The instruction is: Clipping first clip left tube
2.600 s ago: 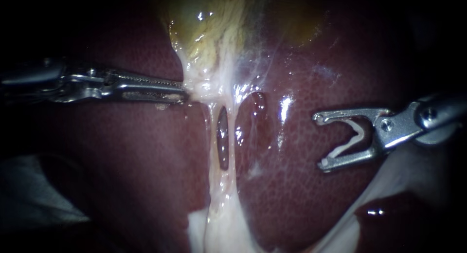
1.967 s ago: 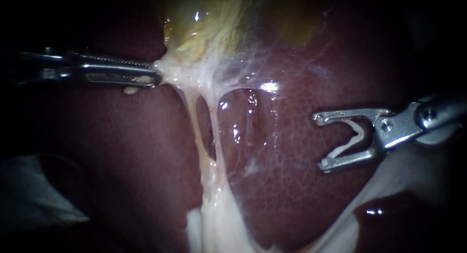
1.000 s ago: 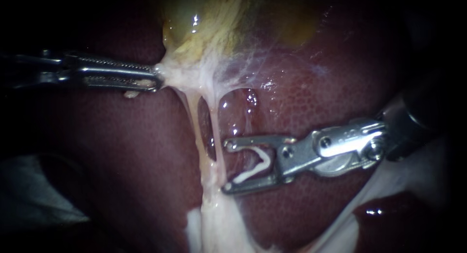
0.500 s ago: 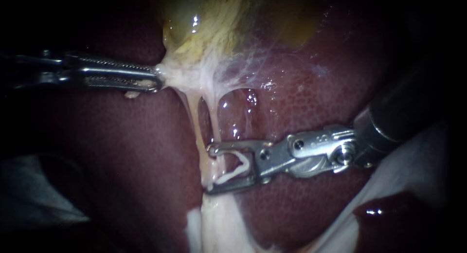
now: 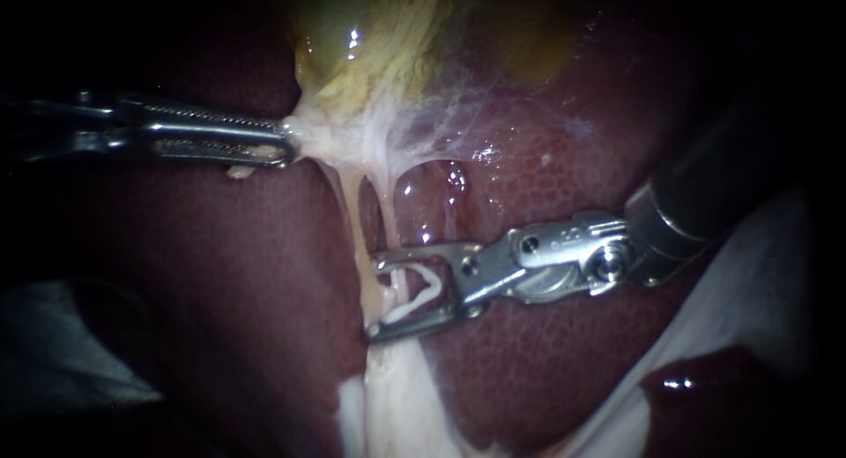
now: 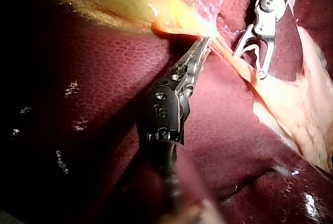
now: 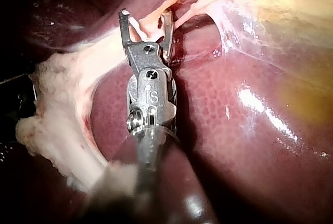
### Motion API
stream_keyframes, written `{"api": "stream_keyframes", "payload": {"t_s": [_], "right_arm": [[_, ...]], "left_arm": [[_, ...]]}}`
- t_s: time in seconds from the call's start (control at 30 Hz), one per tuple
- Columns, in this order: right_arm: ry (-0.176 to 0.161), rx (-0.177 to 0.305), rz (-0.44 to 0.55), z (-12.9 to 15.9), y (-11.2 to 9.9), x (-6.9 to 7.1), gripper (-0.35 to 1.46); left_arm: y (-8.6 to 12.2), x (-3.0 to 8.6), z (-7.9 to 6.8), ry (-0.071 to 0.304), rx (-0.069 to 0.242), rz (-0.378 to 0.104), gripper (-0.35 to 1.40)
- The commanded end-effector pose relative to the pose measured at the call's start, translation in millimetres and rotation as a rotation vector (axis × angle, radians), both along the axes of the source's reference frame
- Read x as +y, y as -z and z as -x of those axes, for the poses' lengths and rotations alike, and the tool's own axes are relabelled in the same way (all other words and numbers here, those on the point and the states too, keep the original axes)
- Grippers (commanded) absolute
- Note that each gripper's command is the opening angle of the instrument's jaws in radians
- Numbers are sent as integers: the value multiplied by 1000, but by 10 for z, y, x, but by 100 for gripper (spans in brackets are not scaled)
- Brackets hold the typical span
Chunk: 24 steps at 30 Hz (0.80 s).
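Note:
My left instrument [image 5: 284,139] comes in from the left, its jaws shut on pale tissue at the neck of the yellow-green gallbladder [image 5: 379,35], holding it stretched leftward. Two pale tubes run down from there, the left tube [image 5: 351,213] and the right tube [image 5: 389,207], and they close together lower down. My right instrument [image 5: 374,298] has its jaws open around them at that point, a white clip [image 5: 416,298] seated between the jaws. In the right wrist view a pale tube [image 7: 148,26] lies between the open jaws of my right instrument [image 7: 145,18]. The left wrist view shows my left instrument [image 6: 205,44] and my right instrument [image 6: 251,64].
Dark red liver [image 5: 564,158] lies all around and under the tubes. Pale fatty tissue [image 5: 397,405] spreads below the jaws, and a whitish sheet [image 5: 749,273] lies under the right shaft. A grey shape [image 5: 62,352] sits low on the left.
My left instrument first pulled the gallbladder neck left and upward, then held still. My right instrument travelled leftward with its clip until its open jaws straddled the tubes; the gap looks slightly narrower.

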<state>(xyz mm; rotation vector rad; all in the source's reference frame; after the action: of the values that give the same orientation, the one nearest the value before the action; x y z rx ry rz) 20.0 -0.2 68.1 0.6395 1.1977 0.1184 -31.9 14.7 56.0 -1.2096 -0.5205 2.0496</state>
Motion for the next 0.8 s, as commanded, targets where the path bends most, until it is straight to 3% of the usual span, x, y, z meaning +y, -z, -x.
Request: {"api": "stream_keyframes", "payload": {"t_s": [0.03, 0.23, 0.6, 0.8], "right_arm": [[9, 4, -4, -4, 0, 0, 49], [49, 39, -18, -22, 3, -1, 49], [113, 89, -49, -30, 33, -26, 41], [110, 83, -56, -27, 37, -29, 21]], "left_arm": [[0, 0, 0, 0, 0, 0, -35], [0, 0, 0, 1, 1, 0, -35], [0, 0, 0, 1, 1, 0, -35], [0, 0, 0, 1, 1, 0, -35]]}}
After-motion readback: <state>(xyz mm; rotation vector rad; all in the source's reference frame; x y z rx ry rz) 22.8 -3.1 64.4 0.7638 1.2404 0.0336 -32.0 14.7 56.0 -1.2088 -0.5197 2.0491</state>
